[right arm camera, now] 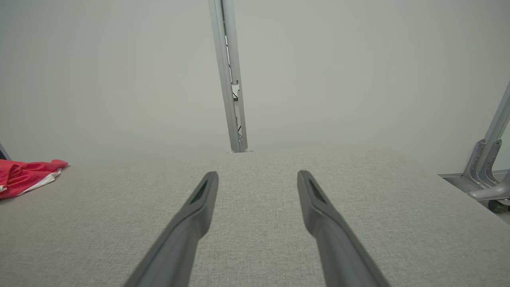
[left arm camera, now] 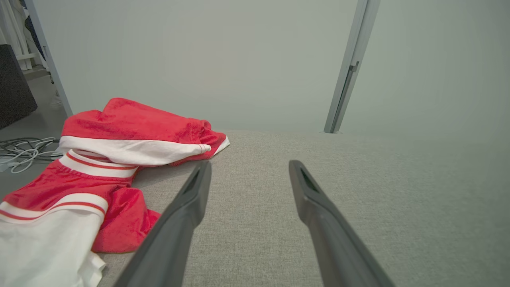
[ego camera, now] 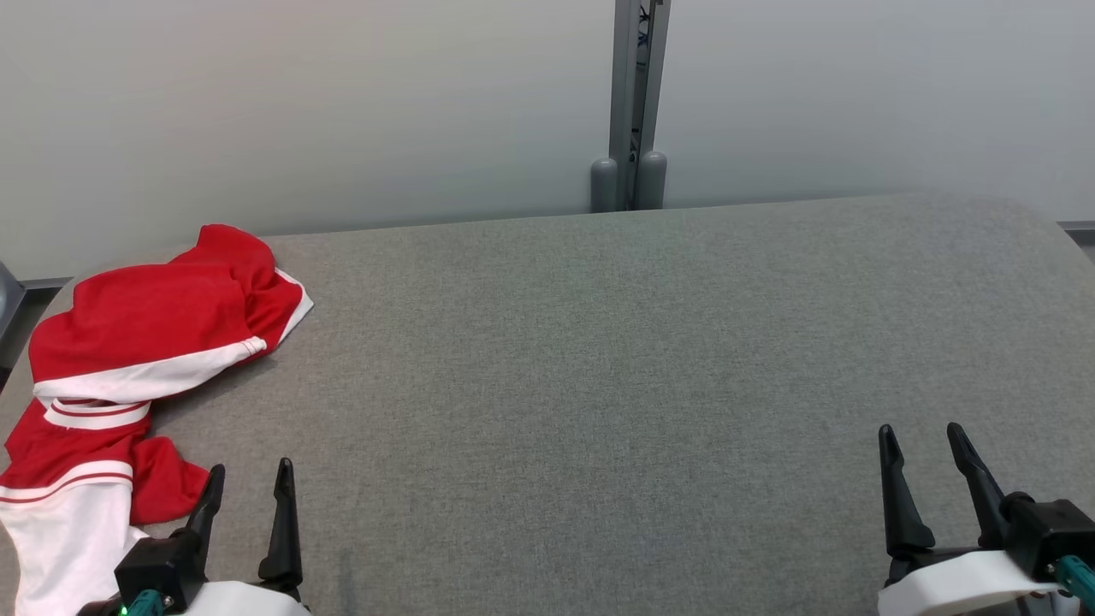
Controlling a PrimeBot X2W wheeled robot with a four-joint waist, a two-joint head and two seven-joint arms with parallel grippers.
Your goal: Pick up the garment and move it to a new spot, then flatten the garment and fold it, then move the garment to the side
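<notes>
A red and white garment lies crumpled at the far left of the grey fabric table, close to the left edge. My left gripper stands open at the lower left, just right of the garment's nearest red fold, with nothing between its fingers. The left wrist view shows the garment to the left of that gripper. My right gripper is open at the lower right, far from the cloth. In the right wrist view that gripper points across bare table, with a strip of the garment at the left edge.
A grey metal post rises against the pale wall behind the table's far edge. Cables lie on the floor left of the table. A metal frame foot stands off the table's right side.
</notes>
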